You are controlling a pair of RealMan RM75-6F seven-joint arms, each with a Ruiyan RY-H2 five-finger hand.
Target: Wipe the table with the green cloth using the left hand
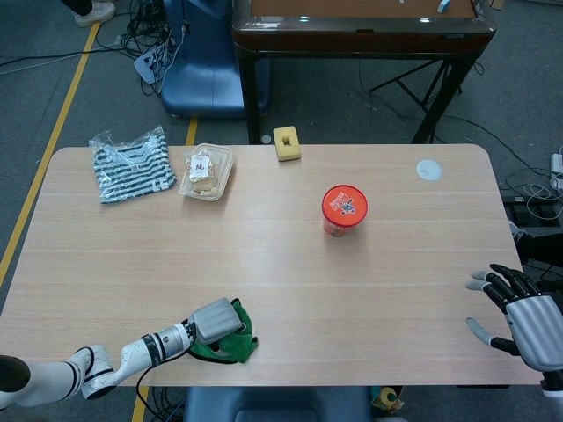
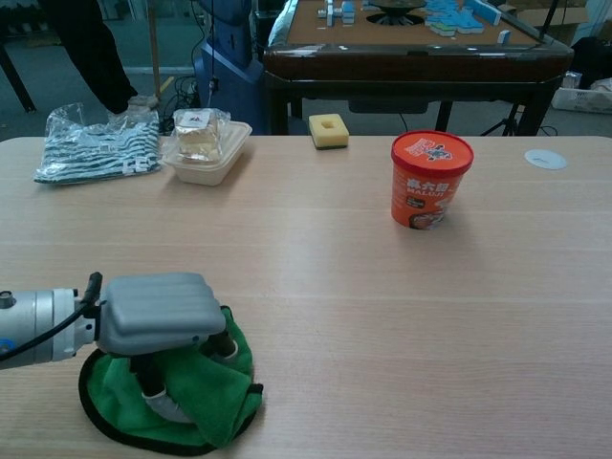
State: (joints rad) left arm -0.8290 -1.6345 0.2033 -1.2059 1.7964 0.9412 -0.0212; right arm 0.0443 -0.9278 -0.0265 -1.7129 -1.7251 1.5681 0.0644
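— Where is the green cloth point(image 2: 196, 409) sitting?

— At the near left edge of the counter point(image 2: 382, 316), bunched under the left robot hand point(image 2: 158, 312), whose fingers press down into its folds and grasp it.

— How would you expect it to handle?

— Soft and light, I'd judge (the folds slump and the dark hem curls). It will crumple rather than slide flat, so a broad press from above, with fingers pinning the middle, looks the best hold. Gripping one edge would likely just drag a corner.

— And further right?

— The orange cup point(image 2: 430, 179) stands well apart from the cloth. The right robot hand point(image 1: 528, 321) hovers off the counter's right end, fingers spread, holding nothing.
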